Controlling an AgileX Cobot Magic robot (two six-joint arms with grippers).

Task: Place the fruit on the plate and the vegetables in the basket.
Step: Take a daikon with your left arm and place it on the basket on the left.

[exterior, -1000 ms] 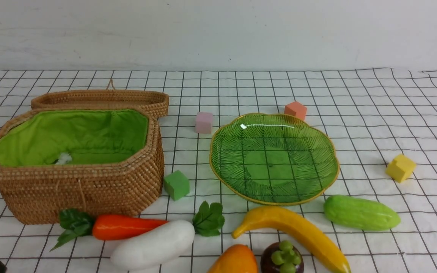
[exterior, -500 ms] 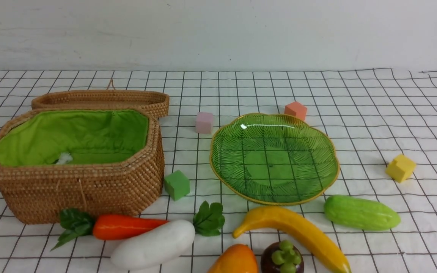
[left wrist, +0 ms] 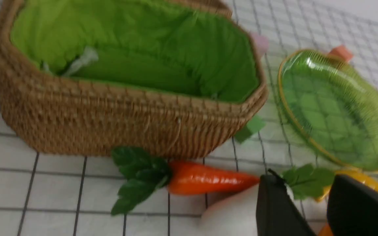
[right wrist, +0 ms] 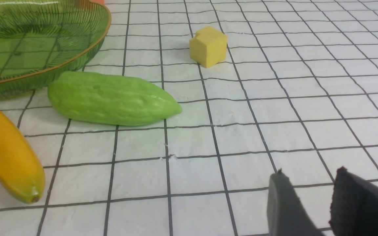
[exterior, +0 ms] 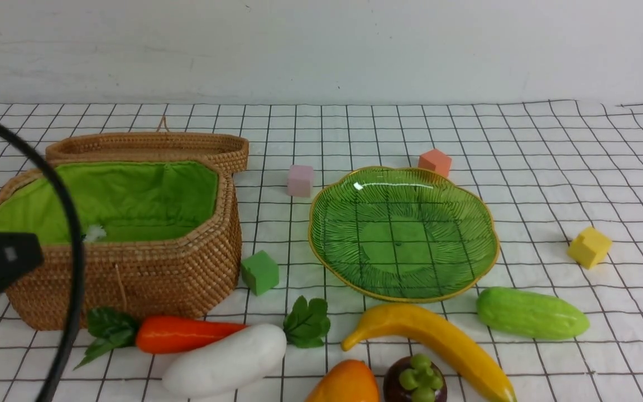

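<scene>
Front view: the basket (exterior: 132, 279) is seen at the left with its lid laid back, and the plate (exterior: 405, 234) is set to its right. All six toys are laid on the checked cloth (exterior: 578, 167), nearer the robot. The carrot (exterior: 182, 334) is placed just before the basket's near wall, the radish (exterior: 226, 360) close alongside it. The banana (exterior: 438, 340) is placed beside the plate's near rim, the cucumber (exterior: 531, 314) to its right, and the mango (exterior: 346, 385) and mangosteen (exterior: 415, 382) at the lower edge. The left gripper (left wrist: 304, 186) is held high by the basket's left end, fingers parted, nothing gripped. The right gripper (right wrist: 310, 180) is held over cloth near the cucumber, fingers likewise parted and unloaded.
</scene>
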